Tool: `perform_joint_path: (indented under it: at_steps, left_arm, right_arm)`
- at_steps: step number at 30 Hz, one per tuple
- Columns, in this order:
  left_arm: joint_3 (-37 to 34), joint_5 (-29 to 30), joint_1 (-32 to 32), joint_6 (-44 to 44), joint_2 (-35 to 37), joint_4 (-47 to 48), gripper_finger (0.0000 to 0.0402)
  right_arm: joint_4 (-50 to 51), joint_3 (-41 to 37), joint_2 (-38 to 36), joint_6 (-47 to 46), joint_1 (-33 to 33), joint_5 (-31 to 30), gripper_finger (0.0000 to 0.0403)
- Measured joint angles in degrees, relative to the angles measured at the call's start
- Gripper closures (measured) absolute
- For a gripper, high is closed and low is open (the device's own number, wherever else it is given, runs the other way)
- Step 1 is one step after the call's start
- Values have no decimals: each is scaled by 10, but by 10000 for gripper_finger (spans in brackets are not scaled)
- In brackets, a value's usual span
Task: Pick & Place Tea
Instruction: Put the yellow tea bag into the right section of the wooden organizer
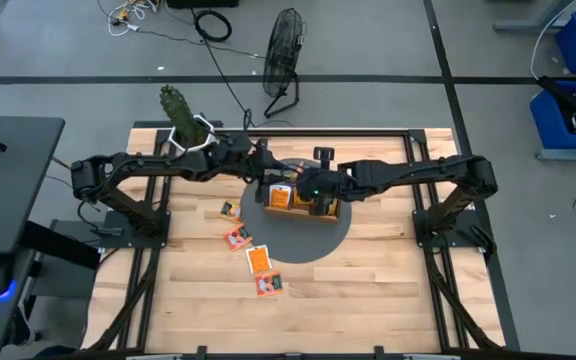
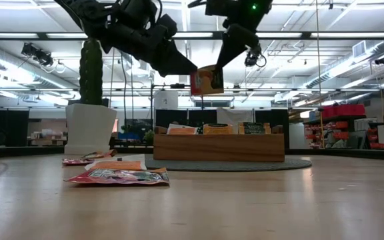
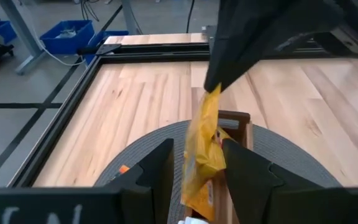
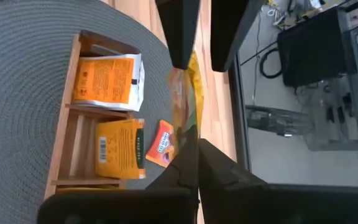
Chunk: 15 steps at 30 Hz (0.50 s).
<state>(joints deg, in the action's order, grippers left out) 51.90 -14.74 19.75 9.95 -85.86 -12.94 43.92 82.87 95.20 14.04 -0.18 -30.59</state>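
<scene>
Though airborne, sachet (image 2: 207, 81) between both fingers (image 3: 157, 177).

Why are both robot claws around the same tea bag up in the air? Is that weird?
Not odd, no: it's a handover. One orange tea sachet hangs above the wooden tray, pinched by the right claw, with the left claw still open around it. Several more sachets lie scattered on the table outside the tray.
</scene>
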Motion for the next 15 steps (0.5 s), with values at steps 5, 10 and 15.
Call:
perform_joint_path:
  at_steps: [5, 10, 15]
  left_arm:
    - [0, 0, -2, -1, -1, 17, 264]
    - [0, 1, -2, -3, -5, 35, 283]
    - [0, -10, -4, -3, -5, 35, 372]
  right_arm:
    - [-6, 0, 0, 2, 14, -20, 403]
    - [-8, 0, -2, 0, 24, -17, 403]
    - [-8, 0, -2, -5, 23, -14, 403]
